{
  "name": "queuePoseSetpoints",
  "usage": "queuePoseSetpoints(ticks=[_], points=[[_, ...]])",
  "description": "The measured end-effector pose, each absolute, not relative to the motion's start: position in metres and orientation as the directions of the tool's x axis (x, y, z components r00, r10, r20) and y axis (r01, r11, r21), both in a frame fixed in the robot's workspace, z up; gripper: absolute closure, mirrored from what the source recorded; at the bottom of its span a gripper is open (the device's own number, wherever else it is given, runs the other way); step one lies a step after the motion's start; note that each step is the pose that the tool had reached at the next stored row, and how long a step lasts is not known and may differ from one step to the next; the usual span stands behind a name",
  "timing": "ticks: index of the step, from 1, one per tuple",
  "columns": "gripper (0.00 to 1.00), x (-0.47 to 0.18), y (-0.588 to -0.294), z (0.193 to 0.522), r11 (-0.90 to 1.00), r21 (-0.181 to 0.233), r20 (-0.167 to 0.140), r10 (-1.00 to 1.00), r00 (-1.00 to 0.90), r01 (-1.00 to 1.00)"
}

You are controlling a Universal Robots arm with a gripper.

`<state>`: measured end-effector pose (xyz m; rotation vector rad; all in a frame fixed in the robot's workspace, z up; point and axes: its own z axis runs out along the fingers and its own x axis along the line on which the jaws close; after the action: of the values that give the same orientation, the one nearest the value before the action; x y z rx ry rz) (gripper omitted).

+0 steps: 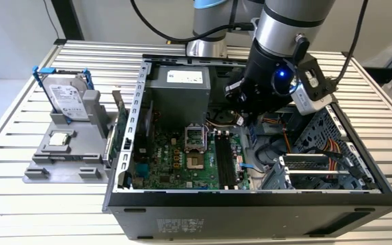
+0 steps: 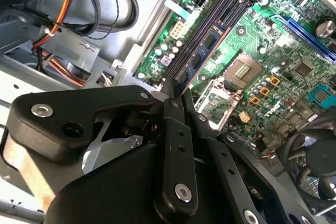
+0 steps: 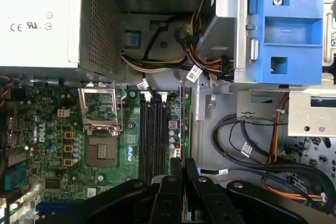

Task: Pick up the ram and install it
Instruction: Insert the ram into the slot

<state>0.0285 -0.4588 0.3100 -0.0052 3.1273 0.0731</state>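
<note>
While the arm reaches down into the open computer case (image 1: 141,92), I see the gripper (image 2: 176,92) pinched closed on the ram (image 2: 202,56), clamping one end of the stick between its fingertips. From the fingers (image 2: 173,129) the ram runs straight ahead, edge-on, above the black memory slots (image 3: 152,135) of the motherboard (image 3: 52,145). In the first wrist view the ram (image 3: 181,124) shows as a thin line just beside the slots, starting at the gripper (image 3: 183,162). The CPU socket (image 2: 239,72) lies just beside it.
</note>
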Motion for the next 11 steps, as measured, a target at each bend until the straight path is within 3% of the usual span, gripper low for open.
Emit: queuePoseSetpoints(ticks=[11], points=[[1.0, 0.026, -0.463, 0.291, 0.999, 0.047, -0.007, -0.005, -1.0, -0.005]])
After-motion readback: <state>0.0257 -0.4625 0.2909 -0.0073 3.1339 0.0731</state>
